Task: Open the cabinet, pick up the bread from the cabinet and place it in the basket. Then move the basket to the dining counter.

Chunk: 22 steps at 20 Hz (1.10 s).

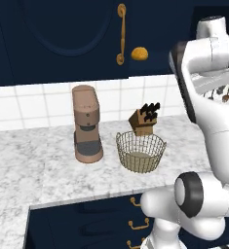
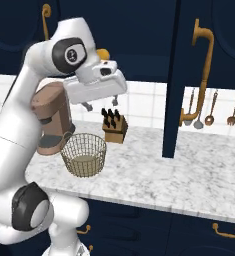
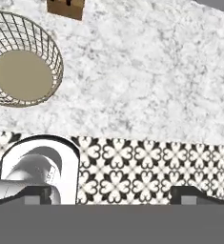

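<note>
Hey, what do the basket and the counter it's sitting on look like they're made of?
Basket: thin tan-gold wire mesh, you see through its sides, with a solid matte beige bottom. Counter: looks like polished white marble with grey veins, though it could be an imitation.

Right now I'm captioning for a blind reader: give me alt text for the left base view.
An empty wire basket sits on a marble counter to the right of a coffee machine and in front of a knife block. Above, a bread lies in the open navy cabinet.

No text, label, brand, number or sign can be read anywhere in these views, neither on the coffee machine [image 1: 87,123], the knife block [image 1: 144,119], nor the cabinet [image 1: 62,34] doors.
</note>
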Tool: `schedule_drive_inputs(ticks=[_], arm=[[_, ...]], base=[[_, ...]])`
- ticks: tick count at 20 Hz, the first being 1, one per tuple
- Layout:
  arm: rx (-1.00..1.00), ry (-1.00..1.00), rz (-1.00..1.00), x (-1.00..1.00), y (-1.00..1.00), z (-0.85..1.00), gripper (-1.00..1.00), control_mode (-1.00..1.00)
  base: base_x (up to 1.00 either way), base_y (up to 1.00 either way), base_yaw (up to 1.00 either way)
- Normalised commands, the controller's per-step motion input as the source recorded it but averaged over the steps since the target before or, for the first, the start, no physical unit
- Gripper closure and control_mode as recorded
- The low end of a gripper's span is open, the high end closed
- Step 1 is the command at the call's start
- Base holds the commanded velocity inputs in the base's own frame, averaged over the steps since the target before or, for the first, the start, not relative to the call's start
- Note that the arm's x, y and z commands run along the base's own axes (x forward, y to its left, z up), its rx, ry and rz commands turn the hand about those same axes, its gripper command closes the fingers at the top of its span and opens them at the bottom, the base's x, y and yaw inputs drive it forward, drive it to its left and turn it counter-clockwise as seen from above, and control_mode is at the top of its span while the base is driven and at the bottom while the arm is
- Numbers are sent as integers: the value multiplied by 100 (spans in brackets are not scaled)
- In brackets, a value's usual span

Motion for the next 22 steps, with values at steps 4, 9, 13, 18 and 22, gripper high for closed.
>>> schedule_drive_inputs(ticks=[4,9,13,18,22], arm=[[33,-66,-27,62,21,-48,-100,-100],[14,-78,-3,62,15,25,-100,-100],[0,-69,16,18,2,73,-100,-100],[4,-20,0,31,28,52,-100,-100],[26,0,-6,74,16,0,-100,-100]], base=[[0,0,0],[0,0,0],[0,0,0],[0,0,0],[0,0,0]])
